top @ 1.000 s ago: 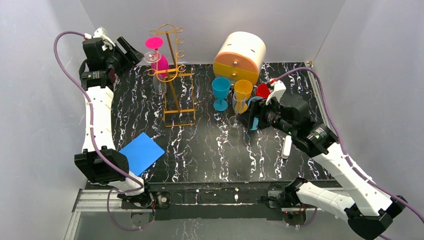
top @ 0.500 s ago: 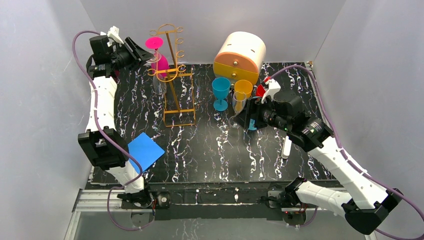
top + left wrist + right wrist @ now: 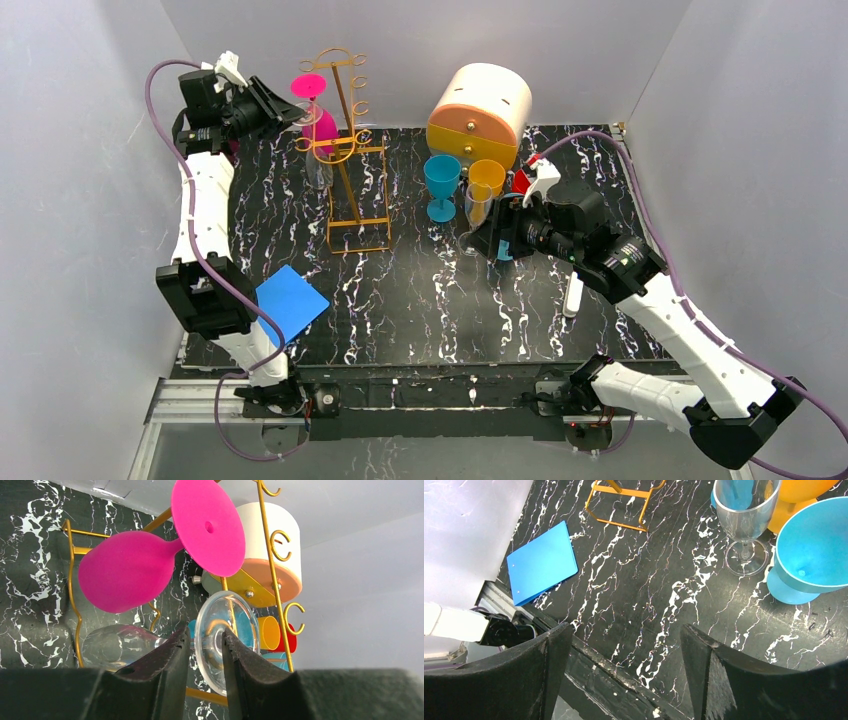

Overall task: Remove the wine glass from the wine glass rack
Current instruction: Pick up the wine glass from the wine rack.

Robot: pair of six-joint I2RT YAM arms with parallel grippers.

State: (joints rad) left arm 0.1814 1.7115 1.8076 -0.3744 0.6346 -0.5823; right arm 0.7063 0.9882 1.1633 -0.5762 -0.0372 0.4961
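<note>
Plainly the wine glass [image 3: 122, 647] is the delicate part of this job. It is thin clear glass, so it should be light and stiff, smooth enough to slip, and likely to chip if knocked against wire. It hangs upside down on the left side of the rack [image 3: 348, 170], at the far left of the table [image 3: 450, 300], with its foot [image 3: 235, 630] up at a gold loop and the bowl below. A pink glass [image 3: 125, 570] hangs just beside it on the same stand.

The stem looks like the sensible place to hold, close under the foot. A light squeeze should do there, and the wide foot would stop the glass dropping through. The left gripper [image 3: 205, 632] is at that spot, its jaws a narrow gap apart and the join of stem and foot in line with the gap. Whether the pads already press on the glass I cannot tell.

Room is tight on that side. The left and far walls are near the arm, the pink glass is close by, and the post with its hooks stands just to the right. The foot probably has to slide out of the loop level and slowly, though I cannot make out which way the loop opens.

The right gripper [image 3: 624, 630] hovers wide open and empty over the right half of the table. It is near a clear flute [image 3: 744, 515], a blue goblet [image 3: 814, 550] and an orange cup [image 3: 809, 487], well apart from the rack. The bare table between the rack and those cups offers room to bring the glass down.
</note>
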